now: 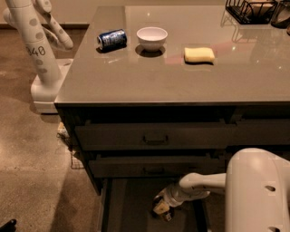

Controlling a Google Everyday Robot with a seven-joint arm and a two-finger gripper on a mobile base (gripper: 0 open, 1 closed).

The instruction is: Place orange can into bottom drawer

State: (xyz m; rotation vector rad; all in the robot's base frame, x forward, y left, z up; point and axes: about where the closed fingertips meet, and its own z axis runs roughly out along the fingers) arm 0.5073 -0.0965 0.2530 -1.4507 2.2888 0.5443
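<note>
The grey surface [136, 77] tops a cabinet whose bottom drawer [129, 206] stands pulled open at floor level. The white arm reaches in from the right, low inside that drawer. Its end effector [160, 206] is closed narrowly around the orange can [157, 211], which is held tilted at or just above the drawer's floor, near the middle.

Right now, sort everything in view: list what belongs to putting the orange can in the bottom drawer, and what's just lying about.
Job in hand: orange can; bottom drawer, pulled open; gripper, low inside the drawer at the can.
Lying about: dark blue can, white bowl, yellow sponge, wire basket, all on the countertop.
</note>
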